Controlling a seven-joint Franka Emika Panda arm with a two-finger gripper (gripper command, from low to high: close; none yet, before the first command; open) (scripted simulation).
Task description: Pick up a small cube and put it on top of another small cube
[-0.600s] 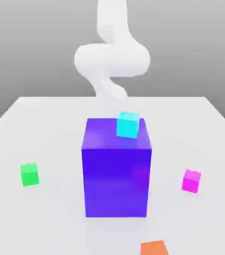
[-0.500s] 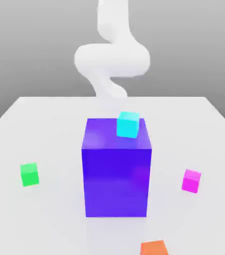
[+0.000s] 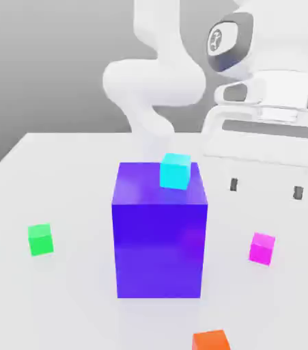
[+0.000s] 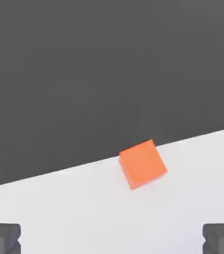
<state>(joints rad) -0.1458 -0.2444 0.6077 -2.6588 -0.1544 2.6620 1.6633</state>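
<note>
White two-finger fingers [image 3: 266,189] of the robot arm (ext. view, right side) are seen spread wide, w/ nothing between them. The small bright magenta cube [image 3: 262,249], i.e. the piece to be lifted, is located on the pale tabletop [image 3: 81,164], near the ext. view's right, apart from the large purple-blue block [image 3: 159,249]. Key relation: the cube lies below the fingers and, in the ext. view, between the two dark tips' columns; the depth offset cannot be judged reliably from this angle. No long axis is offered by the cube, so alignment w/ a pair of opposite faces is probably what is called for, followed by descent. The small bright green cube [image 3: 40,239], the intended support, is placed well apart, on the block's other side; a raised carry would likely be needed to clear the block and the small cyan cube [image 3: 175,171] on its top.

Partly cut off: the small orange cube [image 3: 211,340], at the ext. view's lower edge; in the hand view it is seen whole, near the tabletop's edge. Hard to make out: the white finger bodies, nearly merged w/ the pale background.
</note>
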